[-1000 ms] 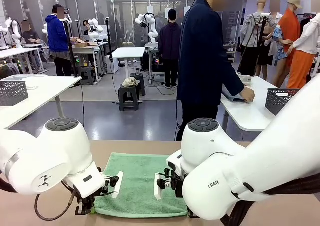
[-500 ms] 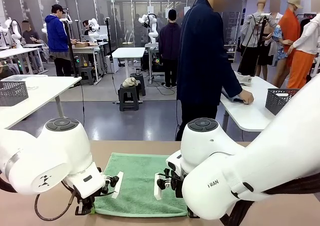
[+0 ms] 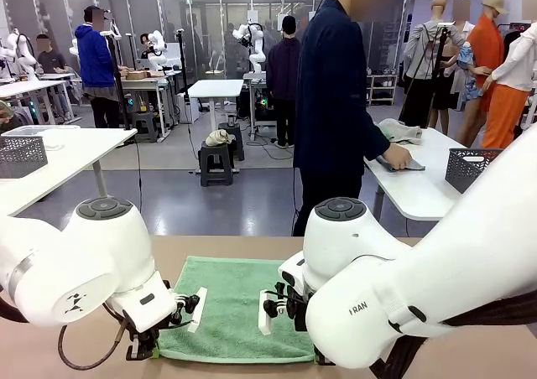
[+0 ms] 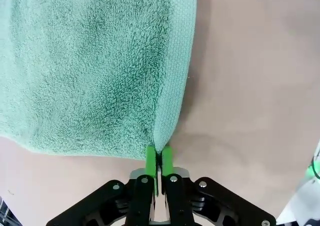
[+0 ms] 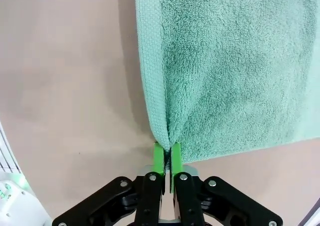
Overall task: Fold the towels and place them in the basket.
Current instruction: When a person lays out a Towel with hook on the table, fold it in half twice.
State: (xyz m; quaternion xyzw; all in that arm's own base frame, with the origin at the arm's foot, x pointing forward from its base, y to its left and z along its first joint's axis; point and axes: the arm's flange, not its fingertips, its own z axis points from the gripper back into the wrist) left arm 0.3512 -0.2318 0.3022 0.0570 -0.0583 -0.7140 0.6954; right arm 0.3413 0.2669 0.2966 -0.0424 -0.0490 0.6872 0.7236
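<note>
- the green towel lies flat on the brown table, right between the two arms.
- the left gripper is pinched tight on one corner of the towel, on the robot's side. its green pads squeeze the edge between them.
- the right gripper is pinched tight on the other corner on the robot's side, in the same way.
- at each grip the cloth is pulled up a little, like a small tent.
- the step in hand looks like the first fold: lift the robot's edge and lay it over the far edge.
- to do it well, both arms should go up together, at the same height, so the towel does not twist.
- they should move at the same speed and the same way apart, so the cloth is not pulled tight and does not sag.
- the held corners should land right on top of the far corners, edge on edge.
- each grip holds only a tiny bit of cloth, so a fast tug could make a corner slip out. slow is better.
- the grippers should let go only when the corners rest on the towel.
</note>
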